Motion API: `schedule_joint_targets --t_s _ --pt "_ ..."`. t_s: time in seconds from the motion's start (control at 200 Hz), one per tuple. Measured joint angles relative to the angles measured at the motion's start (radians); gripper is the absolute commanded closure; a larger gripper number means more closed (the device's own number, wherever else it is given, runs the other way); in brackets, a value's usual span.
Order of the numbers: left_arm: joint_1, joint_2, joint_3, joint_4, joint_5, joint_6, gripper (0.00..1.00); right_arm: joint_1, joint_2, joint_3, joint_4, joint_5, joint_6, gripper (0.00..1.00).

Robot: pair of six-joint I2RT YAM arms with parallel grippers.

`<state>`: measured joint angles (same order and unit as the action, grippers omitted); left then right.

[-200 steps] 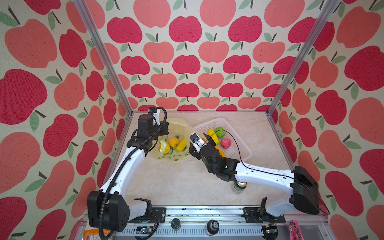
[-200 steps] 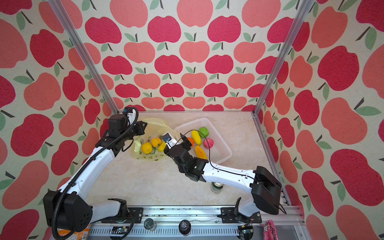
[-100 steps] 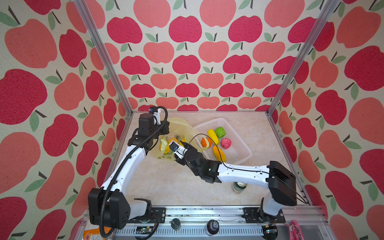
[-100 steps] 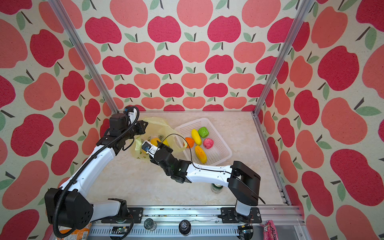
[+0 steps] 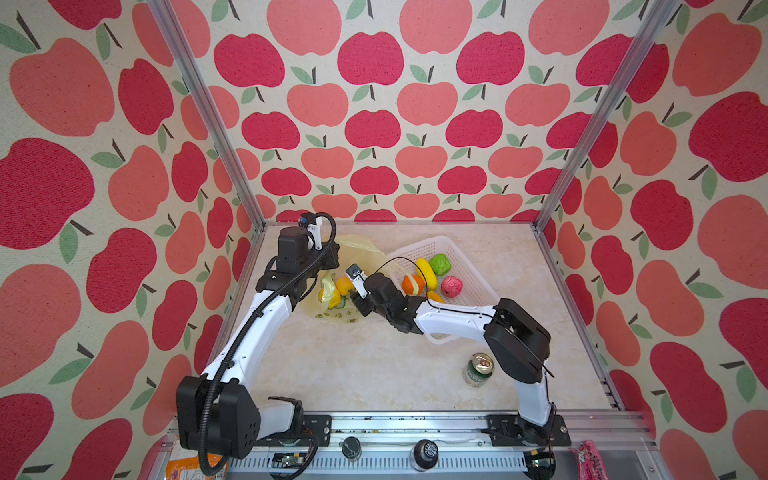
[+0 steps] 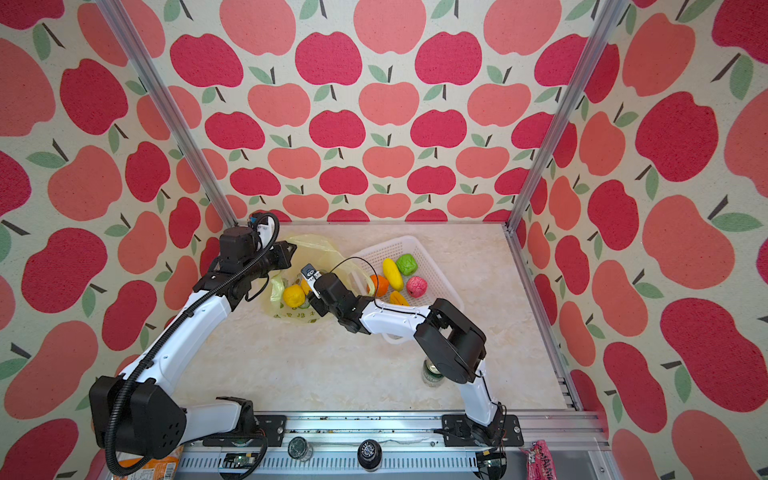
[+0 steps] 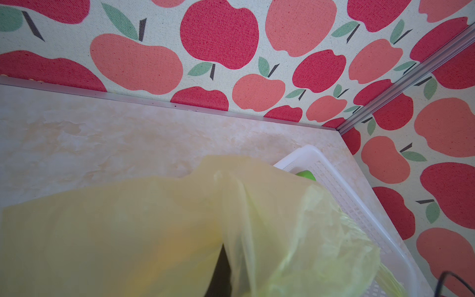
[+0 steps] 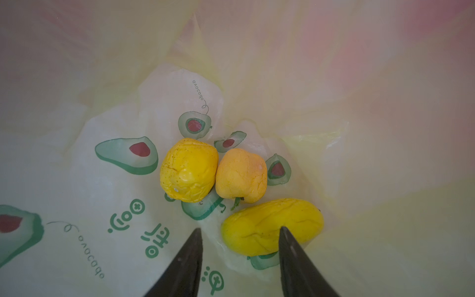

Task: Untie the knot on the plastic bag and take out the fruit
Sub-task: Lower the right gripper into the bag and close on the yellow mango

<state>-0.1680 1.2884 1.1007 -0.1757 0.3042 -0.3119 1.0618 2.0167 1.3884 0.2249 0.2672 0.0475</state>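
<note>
While left fingers (image 7: 221, 272) clamp the plastic bag (image 7: 115, 231), right fingers (image 8: 185, 262) gape above three fruits (image 8: 189, 169).

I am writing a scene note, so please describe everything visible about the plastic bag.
The plastic bag is thin, translucent yellow film printed with green avocados and characters. It lies on the table, beside the white basket, its mouth open. The left fingers pinch its upper edge and hold it raised. The right fingers, apart, reach inside, where three yellow and orange fruits rest on the bottom.
</note>
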Motion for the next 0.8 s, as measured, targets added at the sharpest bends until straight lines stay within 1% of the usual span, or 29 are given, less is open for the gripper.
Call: schedule_joint_targets --t_s 0.095,0.15,0.38,0.47,0.61,0.725,0.8 --pt "0.000 0.000 0.000 0.000 0.000 0.000 1.00 -0.029 0.044 0.040 -0.018 -0.047 0.046 0.26" --pt "0.000 0.000 0.000 0.000 0.000 0.001 1.00 -0.040 0.064 0.058 -0.027 -0.065 0.072 0.21" --pt "-0.010 0.004 0.021 -0.020 -0.031 0.024 1.00 -0.048 0.143 0.169 -0.084 -0.138 0.105 0.08" --pt "-0.011 0.011 0.046 -0.024 -0.045 0.027 1.00 -0.058 0.179 0.229 -0.100 -0.176 0.112 0.06" --pt "-0.014 0.041 0.074 -0.026 -0.053 0.035 1.00 -0.081 0.235 0.301 -0.119 -0.266 0.116 0.04" --pt "-0.027 0.061 0.075 -0.028 -0.053 0.042 1.00 -0.084 0.272 0.315 -0.120 -0.328 0.119 0.01" --pt "-0.040 0.062 0.075 -0.031 -0.054 0.043 1.00 -0.077 0.297 0.325 -0.125 -0.356 0.119 0.01"
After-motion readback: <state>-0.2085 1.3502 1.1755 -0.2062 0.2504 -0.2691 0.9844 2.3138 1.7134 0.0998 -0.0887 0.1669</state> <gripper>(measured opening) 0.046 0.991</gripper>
